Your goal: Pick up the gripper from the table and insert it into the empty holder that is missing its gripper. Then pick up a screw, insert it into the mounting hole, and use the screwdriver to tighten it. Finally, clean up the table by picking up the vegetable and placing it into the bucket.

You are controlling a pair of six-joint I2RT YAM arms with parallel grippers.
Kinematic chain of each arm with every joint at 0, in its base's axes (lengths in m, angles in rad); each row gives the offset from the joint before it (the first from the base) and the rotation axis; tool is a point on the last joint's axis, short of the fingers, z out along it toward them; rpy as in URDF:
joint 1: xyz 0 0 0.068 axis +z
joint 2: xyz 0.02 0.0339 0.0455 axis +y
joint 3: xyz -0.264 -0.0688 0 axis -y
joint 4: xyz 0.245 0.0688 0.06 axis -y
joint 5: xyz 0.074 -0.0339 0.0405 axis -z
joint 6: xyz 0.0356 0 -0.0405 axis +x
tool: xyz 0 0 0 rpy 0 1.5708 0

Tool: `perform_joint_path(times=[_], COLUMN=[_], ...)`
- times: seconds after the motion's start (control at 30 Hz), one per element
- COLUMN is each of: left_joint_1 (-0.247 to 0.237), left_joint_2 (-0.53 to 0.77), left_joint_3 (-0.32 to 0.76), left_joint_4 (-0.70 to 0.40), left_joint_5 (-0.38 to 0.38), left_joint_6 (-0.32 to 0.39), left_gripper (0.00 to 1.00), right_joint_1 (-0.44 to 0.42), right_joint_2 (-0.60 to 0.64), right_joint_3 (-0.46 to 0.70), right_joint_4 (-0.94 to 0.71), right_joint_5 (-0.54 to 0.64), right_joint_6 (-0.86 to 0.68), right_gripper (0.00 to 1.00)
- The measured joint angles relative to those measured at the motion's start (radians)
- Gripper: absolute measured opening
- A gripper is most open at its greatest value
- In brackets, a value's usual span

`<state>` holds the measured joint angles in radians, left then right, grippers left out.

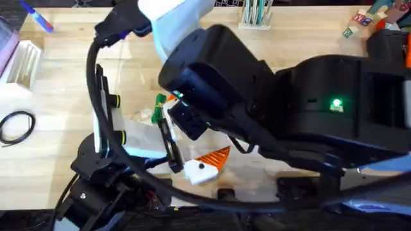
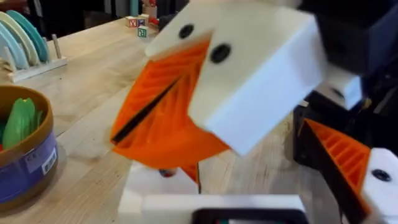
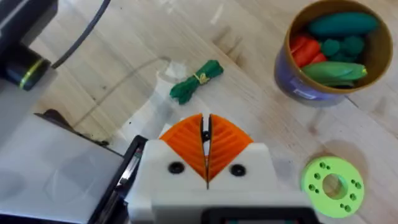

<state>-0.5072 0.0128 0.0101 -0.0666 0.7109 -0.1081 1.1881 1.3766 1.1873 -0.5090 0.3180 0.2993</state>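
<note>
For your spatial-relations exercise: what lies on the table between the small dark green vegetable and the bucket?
In the right wrist view, bare wooden table lies between the vegetable and the bucket; nothing sits in that stretch.

The overhead camera looks down and forward from above the arm bases; a dark arm (image 1: 308, 102) rises close beneath it and covers the centre and the 3 o'clock side, leaving the wooden table (image 1: 58, 77) bare toward 9 and 12 o'clock. The left wrist camera sits low, facing nearly level across the table, very near a white and orange gripper (image 2: 205, 99). The right wrist camera faces straight down at the table from higher up. Both wrist views share the bucket (image 2: 25, 162), seen side-on from the left and from above (image 3: 298, 87) on the right.
</note>
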Motion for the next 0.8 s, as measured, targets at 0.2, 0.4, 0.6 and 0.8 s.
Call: perform_joint_path(times=[0.2,0.4,0.6,0.8], left_joint_1=[0.000,0.000,0.000,0.000], left_joint_2=[0.000,0.000,0.000,0.000], left_joint_3=[0.000,0.000,0.000,0.000], left_joint_4=[0.000,0.000,0.000,0.000], left_joint_5=[0.000,0.000,0.000,0.000], left_joint_6=[0.000,0.000,-0.001,-0.002], left_gripper=[0.987,0.987,0.987,0.987], right_joint_1=[0.000,0.000,0.000,0.000], right_joint_2=[0.000,0.000,0.000,0.004], right_joint_3=[0.000,-0.003,-0.020,-0.020], right_joint_4=[0.000,0.000,0.003,0.007], right_joint_5=[0.003,-0.012,-0.024,-0.024], right_joint_6=[0.000,0.000,0.000,0.000], right_gripper=[0.005,0.005,0.005,0.005])
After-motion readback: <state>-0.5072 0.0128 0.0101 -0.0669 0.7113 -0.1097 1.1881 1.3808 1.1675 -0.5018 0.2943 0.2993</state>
